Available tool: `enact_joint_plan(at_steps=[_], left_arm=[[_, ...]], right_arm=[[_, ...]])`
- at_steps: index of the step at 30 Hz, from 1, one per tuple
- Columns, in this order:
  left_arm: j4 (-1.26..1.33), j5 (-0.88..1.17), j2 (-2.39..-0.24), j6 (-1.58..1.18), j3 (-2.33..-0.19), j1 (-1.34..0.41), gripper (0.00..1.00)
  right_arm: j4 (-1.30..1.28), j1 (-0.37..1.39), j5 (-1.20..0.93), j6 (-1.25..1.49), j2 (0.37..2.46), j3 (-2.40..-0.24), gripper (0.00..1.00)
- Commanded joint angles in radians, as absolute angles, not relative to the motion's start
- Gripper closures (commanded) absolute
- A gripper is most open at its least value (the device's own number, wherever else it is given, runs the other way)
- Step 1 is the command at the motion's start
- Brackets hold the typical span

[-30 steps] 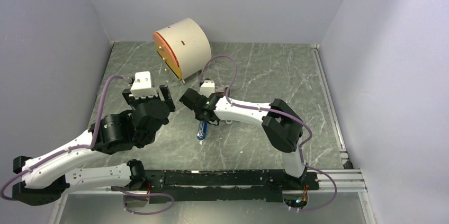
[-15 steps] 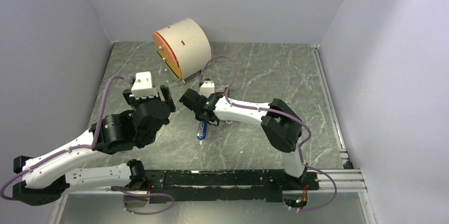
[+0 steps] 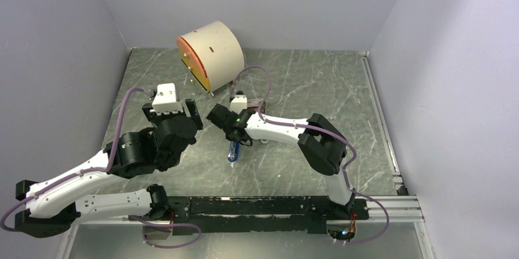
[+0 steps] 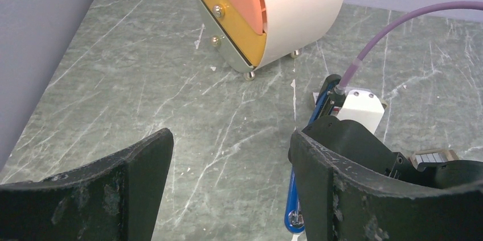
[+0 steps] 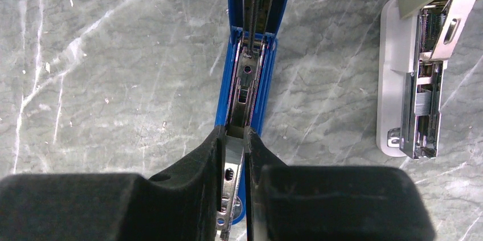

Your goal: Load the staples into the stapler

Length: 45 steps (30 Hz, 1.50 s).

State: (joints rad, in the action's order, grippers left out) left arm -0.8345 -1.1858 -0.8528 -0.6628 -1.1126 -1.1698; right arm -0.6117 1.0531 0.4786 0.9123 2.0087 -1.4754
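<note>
Stapler (image 5: pixel 244 90): it lies opened flat about mid-desk, lengthwise between the near and far edges, silver channel up.
Right gripper (image 5: pixel 246 133): narrow, apparently holding a strip of staples at that channel.
Left gripper (image 4: pixel 230 138): wide and empty, hovering on the left-edge side.
Staples: a strip shows between the right gripper's fingers, and the channel shows bare slots.
Slip risk: twist or lift now and the thin metal may skid free, or the stapler swing round.
Mix-up risk: the grey stapler (image 5: pixel 410 81) lies just beside it, so drifting toward the right edge puts you on the wrong one.

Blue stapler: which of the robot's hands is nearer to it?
Right. The right hand sits on the blue stapler, fingers pinching a staple strip in its silver channel. The left hand hangs open to the stapler's left, apart from it.
</note>
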Motion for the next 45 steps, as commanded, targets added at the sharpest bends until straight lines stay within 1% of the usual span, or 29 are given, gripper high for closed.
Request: enact_joint_plan(at_steps=[1,5,11,20,25,28,32,35,39,45], left_arm=[[-0.819,-1.212,-0.851,-0.674,-1.105,-1.172,0.2],[-0.821,-1.212,-0.851,-0.676,-1.106,-1.172,0.2],[-0.818,-1.21,-0.85,-0.674,-1.104,-1.172,0.2],[-0.815,-1.207,-0.857,-0.675,-1.105,-1.172,0.2],[-0.819,-1.188,-0.856,-0.687,-1.118,-1.173,0.19],[-0.813,-1.161,-0.844,-0.691,-1.12,-1.172,0.19],[-0.812,-1.096,-0.829,-0.704,-1.105,-1.172,0.18],[-0.781,-1.003,-0.812,-0.697,-1.082,-1.172,0.18],[-0.757,-0.916,-0.785,-0.733,-1.03,-1.172,0.17],[-0.802,-0.878,-0.79,-0.844,-0.992,-1.173,0.17]], right_arm=[[-0.626,1.048,0.487,0.913,2.033,-1.488,0.83],[-0.629,1.049,0.484,0.912,2.032,-1.488,0.81],[-0.624,1.048,0.477,0.904,2.015,-1.489,0.69],[-0.599,1.046,0.484,0.899,1.932,-1.468,0.61],[-0.553,1.016,0.486,0.887,1.843,-1.407,0.54],[-0.518,0.973,0.475,0.886,1.787,-1.353,0.46],[-0.488,0.921,0.476,0.843,1.734,-1.331,0.39],[-0.471,0.866,0.418,0.776,1.743,-1.368,0.34],[-0.478,0.849,0.412,0.708,1.794,-1.463,0.3],[-0.46,0.844,0.407,0.654,1.86,-1.571,0.28]])
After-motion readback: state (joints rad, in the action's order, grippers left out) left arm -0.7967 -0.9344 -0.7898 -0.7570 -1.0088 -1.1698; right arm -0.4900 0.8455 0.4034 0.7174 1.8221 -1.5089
